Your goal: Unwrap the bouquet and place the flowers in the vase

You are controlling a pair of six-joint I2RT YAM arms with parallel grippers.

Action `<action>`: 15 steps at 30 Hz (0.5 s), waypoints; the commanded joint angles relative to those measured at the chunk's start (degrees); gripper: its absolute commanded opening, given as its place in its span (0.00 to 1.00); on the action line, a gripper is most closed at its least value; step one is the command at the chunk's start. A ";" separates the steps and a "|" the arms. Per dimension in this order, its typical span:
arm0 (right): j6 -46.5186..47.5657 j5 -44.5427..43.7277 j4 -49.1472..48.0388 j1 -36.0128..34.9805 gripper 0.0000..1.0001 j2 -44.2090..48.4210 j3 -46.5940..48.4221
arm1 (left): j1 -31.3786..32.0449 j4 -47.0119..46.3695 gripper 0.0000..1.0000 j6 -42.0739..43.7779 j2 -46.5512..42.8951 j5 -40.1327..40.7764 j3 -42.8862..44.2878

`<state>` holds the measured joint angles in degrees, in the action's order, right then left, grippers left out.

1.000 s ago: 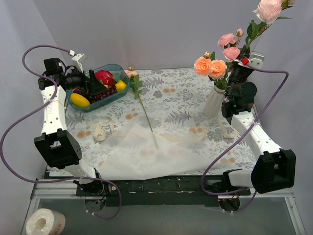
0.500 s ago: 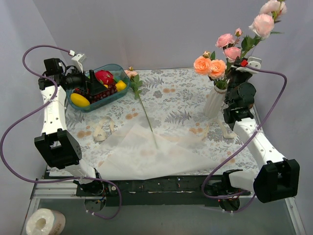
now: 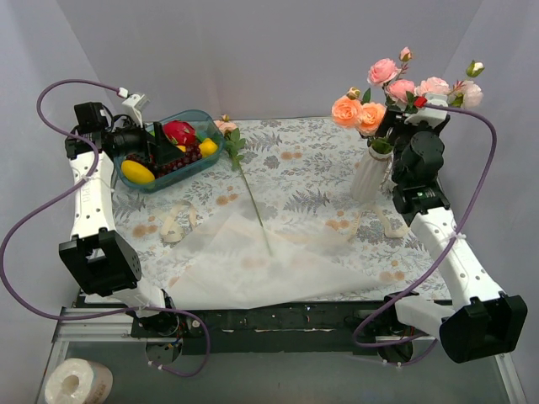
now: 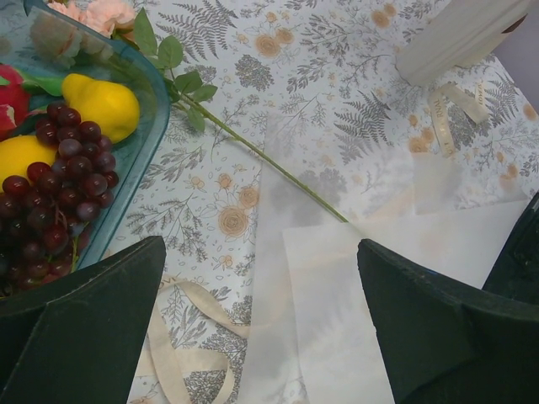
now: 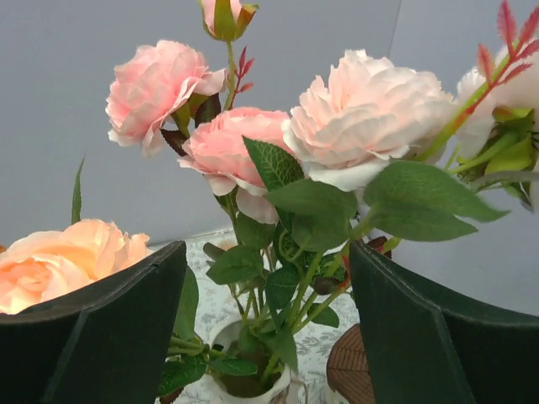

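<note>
Two white-and-black arms stand bolted side by side, each trailing a purple cable (image 3: 25, 227). The left arm (image 3: 88, 194) folds at a black elbow near its base, and its forearm runs straight up the left side before the wrist bends inward. There the left gripper (image 3: 158, 141) tips downward with its dark fingers (image 4: 84, 328) spread wide. The right arm (image 3: 442, 236) mirrors it from the opposite corner: elbow low and outward, white forearm slanting up toward the far right, black wrist stacked above. The right gripper (image 3: 394, 126) is held high and turned inward, its fingers (image 5: 101, 337) parted too, seen at either edge of its own wrist view.
</note>
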<state>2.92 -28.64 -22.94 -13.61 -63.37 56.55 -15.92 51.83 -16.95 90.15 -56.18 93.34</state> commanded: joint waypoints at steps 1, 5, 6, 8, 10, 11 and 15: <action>-6.16 0.61 22.52 -0.81 0.87 -1.13 8.92 | -0.16 -1.12 0.98 -0.54 -3.49 -1.65 -0.35; -9.42 2.89 29.96 -3.96 0.90 3.24 5.24 | -0.25 -2.00 0.98 -1.94 -3.05 -2.35 0.17; -9.25 2.63 31.28 -5.02 0.91 3.52 4.80 | -0.25 -1.91 0.98 -2.12 -2.88 -2.53 0.52; -9.77 1.14 37.93 -7.65 0.93 3.70 5.67 | -0.25 -1.82 0.98 -2.38 -2.44 -2.88 1.05; -11.00 1.22 41.47 -8.80 0.94 4.22 5.50 | -0.16 -1.65 0.98 -2.83 -2.17 -3.23 1.93; -11.26 1.22 44.09 -9.50 0.94 5.18 5.15 | -0.16 -1.47 0.98 -3.00 -2.17 -3.32 2.11; -12.06 1.57 49.64 -9.60 0.96 7.39 5.14 | -0.25 -1.38 0.98 -2.74 -2.61 -3.41 1.85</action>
<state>-7.35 -26.76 17.80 -23.14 -59.09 61.25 -15.92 50.72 -19.40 89.47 -57.93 93.49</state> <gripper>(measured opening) 0.959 0.982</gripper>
